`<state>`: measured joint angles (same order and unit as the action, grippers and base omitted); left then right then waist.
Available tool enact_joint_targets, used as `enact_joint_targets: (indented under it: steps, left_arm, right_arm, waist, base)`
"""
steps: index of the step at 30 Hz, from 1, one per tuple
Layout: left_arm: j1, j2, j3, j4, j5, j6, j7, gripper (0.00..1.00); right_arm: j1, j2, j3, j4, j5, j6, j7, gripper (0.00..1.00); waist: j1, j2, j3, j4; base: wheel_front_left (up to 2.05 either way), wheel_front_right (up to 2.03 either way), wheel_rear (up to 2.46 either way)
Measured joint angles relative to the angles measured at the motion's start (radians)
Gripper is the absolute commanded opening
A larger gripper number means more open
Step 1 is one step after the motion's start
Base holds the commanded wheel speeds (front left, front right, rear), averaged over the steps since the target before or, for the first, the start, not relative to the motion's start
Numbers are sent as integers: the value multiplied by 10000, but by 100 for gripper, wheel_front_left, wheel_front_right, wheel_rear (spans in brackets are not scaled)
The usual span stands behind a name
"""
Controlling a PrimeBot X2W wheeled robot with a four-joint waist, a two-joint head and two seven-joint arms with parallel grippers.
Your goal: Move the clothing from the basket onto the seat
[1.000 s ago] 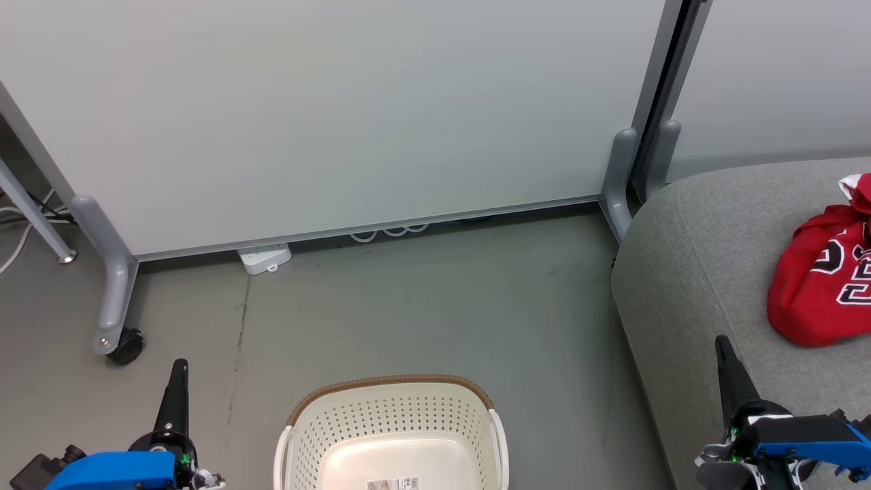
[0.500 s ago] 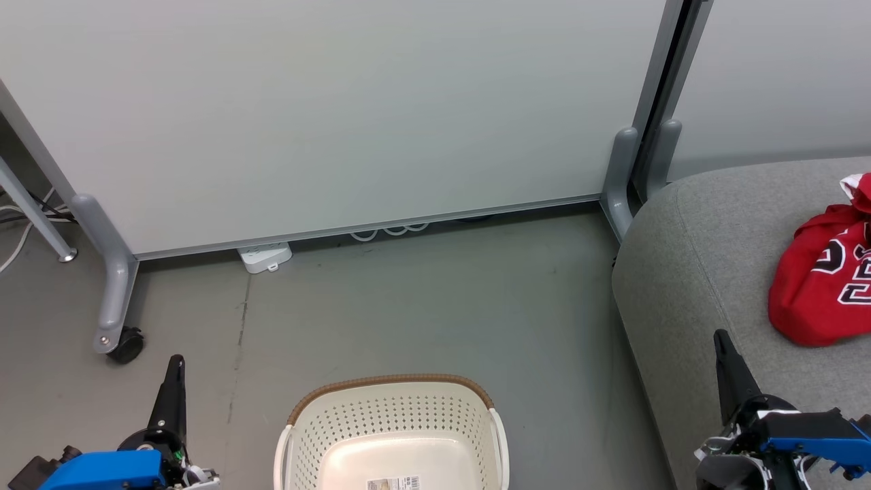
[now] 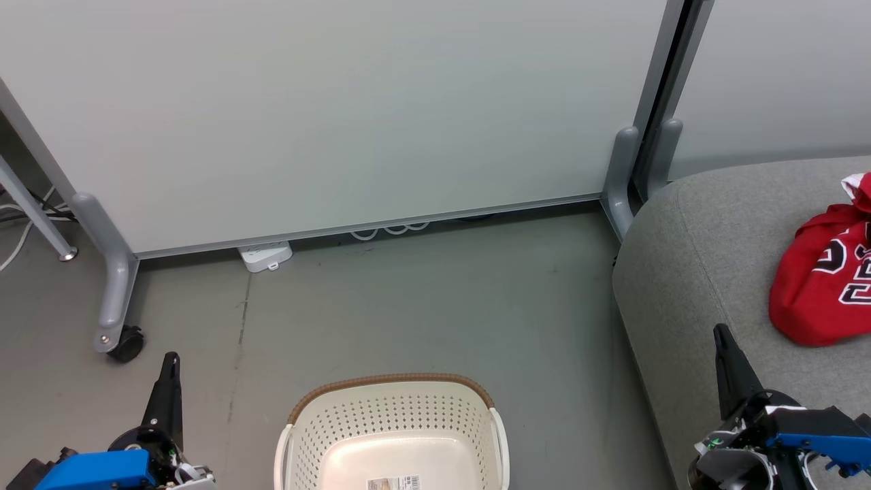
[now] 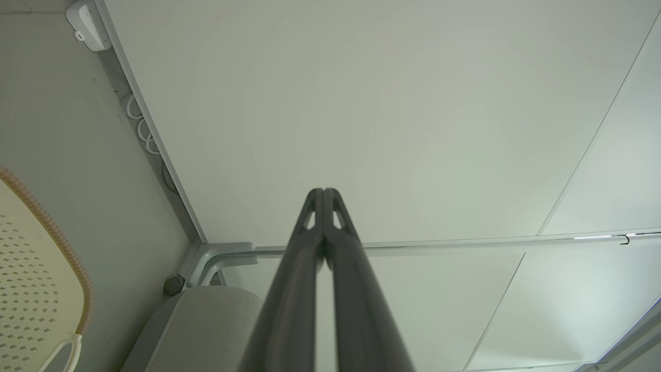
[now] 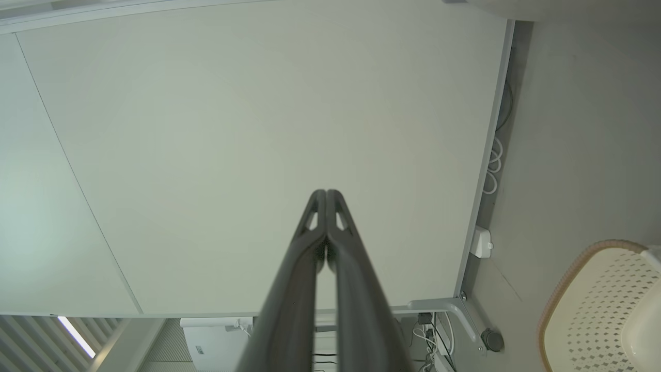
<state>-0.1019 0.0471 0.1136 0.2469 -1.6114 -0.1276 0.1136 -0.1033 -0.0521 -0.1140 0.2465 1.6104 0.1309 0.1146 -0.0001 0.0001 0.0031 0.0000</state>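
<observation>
Basket (image 3: 391,412) on the floor (image 3: 422,306) sits between left gripper (image 3: 169,359) and right gripper (image 3: 719,333), each pinched closed on nothing; beyond, on the seat (image 3: 687,272), red clothing (image 3: 820,292) lies bunched, long axis running near to far, white-trimmed end farthest.

Head cam: high, pitched down at floor (image 3: 422,306); basket (image 3: 391,408) bottom centre, seat (image 3: 687,272) right edge. Both wrist cams low, rolled sideways, facing white panel (image 3: 340,102). All share panel and basket: lower left in left wrist, lower right in right.
</observation>
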Motion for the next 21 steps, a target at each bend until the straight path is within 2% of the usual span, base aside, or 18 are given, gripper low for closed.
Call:
enact_joint_targets:
  steps: [21]
  left_arm:
    - [-2,2,2,-4,0,-2,0,0]
  right_arm:
    - [-3,4,-2,-2,8,0,0,0]
  waist:
    - [0,0,0,0]
  base:
    - [0,0,0]
